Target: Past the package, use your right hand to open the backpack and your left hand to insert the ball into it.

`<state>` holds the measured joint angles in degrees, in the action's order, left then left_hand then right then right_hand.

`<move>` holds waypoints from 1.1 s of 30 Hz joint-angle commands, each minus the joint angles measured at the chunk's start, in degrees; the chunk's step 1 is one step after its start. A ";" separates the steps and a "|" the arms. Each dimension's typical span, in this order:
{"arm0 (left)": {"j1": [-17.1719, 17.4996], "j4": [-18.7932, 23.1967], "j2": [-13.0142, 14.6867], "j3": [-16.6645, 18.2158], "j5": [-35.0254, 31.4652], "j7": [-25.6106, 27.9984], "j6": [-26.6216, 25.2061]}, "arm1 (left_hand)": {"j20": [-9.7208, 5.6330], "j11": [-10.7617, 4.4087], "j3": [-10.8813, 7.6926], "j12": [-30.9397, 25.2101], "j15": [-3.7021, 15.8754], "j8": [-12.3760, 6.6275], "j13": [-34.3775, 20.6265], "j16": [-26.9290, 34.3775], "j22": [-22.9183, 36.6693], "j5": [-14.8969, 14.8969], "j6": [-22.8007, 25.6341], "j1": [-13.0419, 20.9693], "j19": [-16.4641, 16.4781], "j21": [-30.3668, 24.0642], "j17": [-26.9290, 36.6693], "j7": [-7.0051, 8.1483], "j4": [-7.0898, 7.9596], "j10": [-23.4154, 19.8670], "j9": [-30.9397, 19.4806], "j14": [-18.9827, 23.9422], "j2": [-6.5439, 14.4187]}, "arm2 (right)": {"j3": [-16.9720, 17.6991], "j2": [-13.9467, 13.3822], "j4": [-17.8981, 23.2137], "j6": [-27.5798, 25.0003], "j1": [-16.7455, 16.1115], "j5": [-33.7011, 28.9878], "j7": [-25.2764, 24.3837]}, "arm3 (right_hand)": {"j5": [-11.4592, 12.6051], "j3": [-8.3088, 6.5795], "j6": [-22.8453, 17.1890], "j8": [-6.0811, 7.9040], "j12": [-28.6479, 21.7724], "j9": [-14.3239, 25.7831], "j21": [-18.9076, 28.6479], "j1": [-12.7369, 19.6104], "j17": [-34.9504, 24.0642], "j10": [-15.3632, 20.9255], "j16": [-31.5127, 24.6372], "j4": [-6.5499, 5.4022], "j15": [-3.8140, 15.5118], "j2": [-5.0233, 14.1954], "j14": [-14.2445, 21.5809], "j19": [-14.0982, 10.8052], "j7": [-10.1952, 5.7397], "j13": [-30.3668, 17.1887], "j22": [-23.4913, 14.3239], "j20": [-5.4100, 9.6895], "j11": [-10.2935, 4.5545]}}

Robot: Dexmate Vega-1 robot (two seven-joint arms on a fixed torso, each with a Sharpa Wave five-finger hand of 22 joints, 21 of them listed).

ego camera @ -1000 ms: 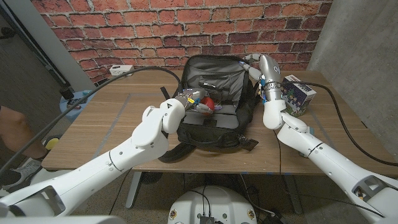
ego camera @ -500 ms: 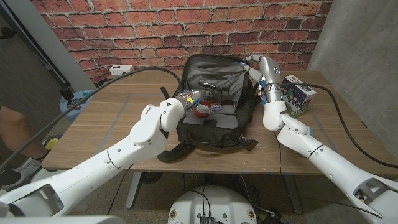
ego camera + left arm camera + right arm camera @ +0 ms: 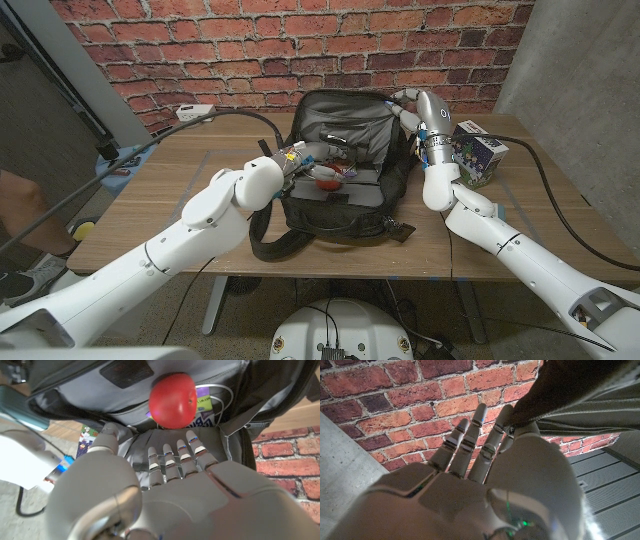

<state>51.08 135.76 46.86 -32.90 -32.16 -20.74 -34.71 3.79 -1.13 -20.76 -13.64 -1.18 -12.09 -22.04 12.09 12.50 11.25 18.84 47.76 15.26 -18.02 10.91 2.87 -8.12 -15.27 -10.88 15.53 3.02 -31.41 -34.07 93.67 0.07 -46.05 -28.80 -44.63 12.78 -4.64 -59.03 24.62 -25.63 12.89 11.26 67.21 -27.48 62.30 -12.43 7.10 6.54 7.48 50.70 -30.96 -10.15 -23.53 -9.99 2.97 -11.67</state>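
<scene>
Red ball (image 3: 172,400) inside backpack (image 3: 345,215), beyond left hand (image 3: 170,485).

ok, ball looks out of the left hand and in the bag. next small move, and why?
Probably draw the left hand back out of the backpack. The red ball lies inside the open compartment, beyond the left hand's open fingertips, with nothing in that hand. The right hand holds the flap's edge up, so the opening should stay clear while the left hand backs out.
</scene>
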 commanded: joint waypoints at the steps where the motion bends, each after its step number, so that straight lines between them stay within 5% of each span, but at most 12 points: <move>1: 3.74 3.00 5.03 6.86 16.89 4.72 2.59 | -0.35 -0.09 -0.32 -0.21 0.18 -0.34 0.06 0.36 -0.05 0.22 0.70 -0.30 0.11 -0.35 0.20 -0.12 0.00 -0.66 -0.10 0.45 0.15 | -0.48 0.07 0.90 -0.68 0.28 -0.69 0.52 | 0.18 0.31 -0.48 0.23 0.16 0.34 0.23 0.40 -0.22 0.43 0.09 -0.08 7.15 0.77 -0.05 0.34 -0.66 -0.10 -0.11 4.71 0.02; 10: 5.42 4.75 8.77 9.33 23.82 8.54 3.03 | -0.40 -0.17 -0.33 -0.21 0.25 -0.27 0.26 0.31 -0.10 0.26 0.85 -0.56 0.01 -0.32 0.25 -0.25 0.10 -0.93 -0.09 0.53 0.25 | -0.50 -0.09 1.86 -1.44 0.01 -1.24 0.79 | 0.18 0.31 -0.39 0.18 0.19 0.35 0.20 0.39 -0.19 0.39 0.17 -0.10 7.14 0.79 -0.20 0.43 -0.71 -0.13 -0.11 4.70 0.01; 33: 18.30 10.29 18.08 25.82 43.54 17.66 1.62 | -0.43 -0.04 -0.80 -0.50 0.53 -1.18 1.16 0.49 -0.27 0.56 4.80 -1.13 0.39 -0.51 0.40 -2.18 0.22 -2.86 -0.17 1.95 1.18 | -0.97 0.36 1.89 -2.58 0.64 -1.57 1.84 | 0.18 0.38 -0.32 0.11 0.26 0.38 0.22 0.37 -0.30 0.23 0.09 -0.12 7.15 0.78 -0.30 0.40 -0.76 -0.27 -0.10 4.63 0.02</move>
<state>62.56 143.43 60.57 -15.49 2.94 -7.65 -31.49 3.79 -1.07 -21.03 -13.64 -0.81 -12.75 -20.99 12.30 12.25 11.47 22.63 46.95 15.26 -18.24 11.07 0.93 -7.90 -17.46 -10.90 16.81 3.83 -32.08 -34.10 95.70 -1.83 -45.86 -30.17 -43.13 12.74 -4.41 -59.03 24.41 -25.41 13.23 11.26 67.26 -27.48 62.29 -12.43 6.87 6.64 7.61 50.59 -30.96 -10.15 -23.54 -9.98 2.97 -11.67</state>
